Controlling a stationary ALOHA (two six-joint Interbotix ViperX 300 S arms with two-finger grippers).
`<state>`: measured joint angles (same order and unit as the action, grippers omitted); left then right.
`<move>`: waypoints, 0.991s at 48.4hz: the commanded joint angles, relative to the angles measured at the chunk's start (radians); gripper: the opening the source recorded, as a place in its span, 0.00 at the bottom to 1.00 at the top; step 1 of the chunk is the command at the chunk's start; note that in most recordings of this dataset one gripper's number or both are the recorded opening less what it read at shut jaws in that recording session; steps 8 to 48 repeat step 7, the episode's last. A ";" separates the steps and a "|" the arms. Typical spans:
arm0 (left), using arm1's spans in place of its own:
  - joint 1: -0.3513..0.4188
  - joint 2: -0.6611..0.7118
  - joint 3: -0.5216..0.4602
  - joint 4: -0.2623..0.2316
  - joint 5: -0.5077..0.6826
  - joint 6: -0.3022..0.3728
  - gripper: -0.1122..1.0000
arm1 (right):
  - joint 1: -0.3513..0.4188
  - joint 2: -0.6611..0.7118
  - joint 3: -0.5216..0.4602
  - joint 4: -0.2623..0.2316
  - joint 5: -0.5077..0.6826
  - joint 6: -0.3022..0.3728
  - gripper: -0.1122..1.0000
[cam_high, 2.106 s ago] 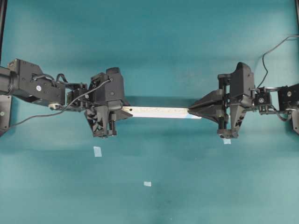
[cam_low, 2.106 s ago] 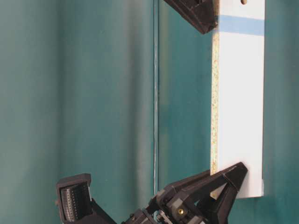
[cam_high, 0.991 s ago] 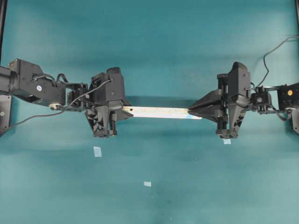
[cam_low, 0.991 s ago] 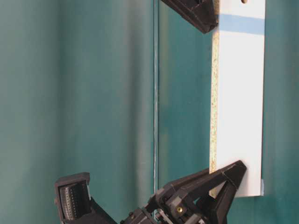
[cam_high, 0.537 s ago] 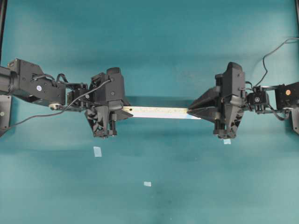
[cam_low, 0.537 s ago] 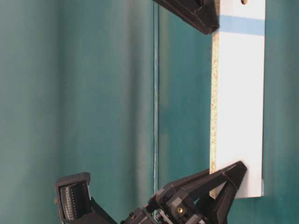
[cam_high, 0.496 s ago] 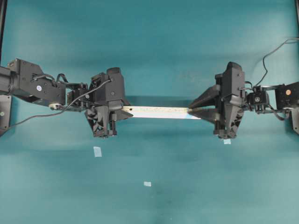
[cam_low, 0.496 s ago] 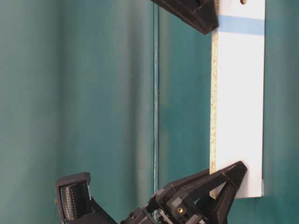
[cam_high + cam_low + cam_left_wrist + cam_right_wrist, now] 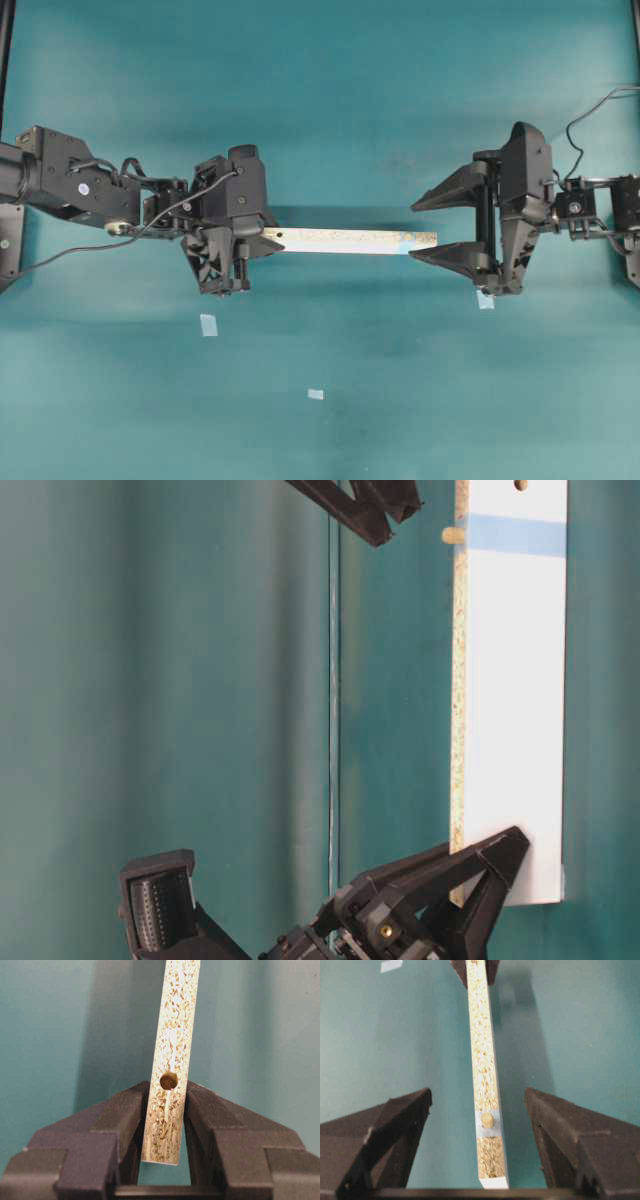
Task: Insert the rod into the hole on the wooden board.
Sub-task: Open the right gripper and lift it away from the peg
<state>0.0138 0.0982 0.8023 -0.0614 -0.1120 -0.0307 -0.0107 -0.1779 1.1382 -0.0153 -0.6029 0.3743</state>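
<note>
The left hand (image 9: pixel 262 243) is clamped on the left end of the wooden board (image 9: pixel 345 241), holding it on the worktop (image 9: pixel 400 400) on edge, its long axis running straight left to right between the two arms. Over on the right, the right hand (image 9: pixel 432 228) stands wide open, fingers splayed to the near and far side of the board's right end and touching nothing. And there's the rod (image 9: pixel 488 1120): it sits in the hole at the blue-marked end, a short stub poking out of the narrow speckled edge, clear in the table-level view (image 9: pixel 453 536) too. So the rod lies just left of the open right hand, between its fingers, with its own axis crossing the board's. To my eye the insertion looks done; the right arm is much the nearer one and need only draw away rightward along the board's line without brushing that stub.
</note>
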 commanded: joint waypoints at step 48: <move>0.002 -0.026 -0.023 0.002 -0.002 -0.006 0.61 | -0.002 -0.017 -0.006 0.000 -0.005 0.000 0.87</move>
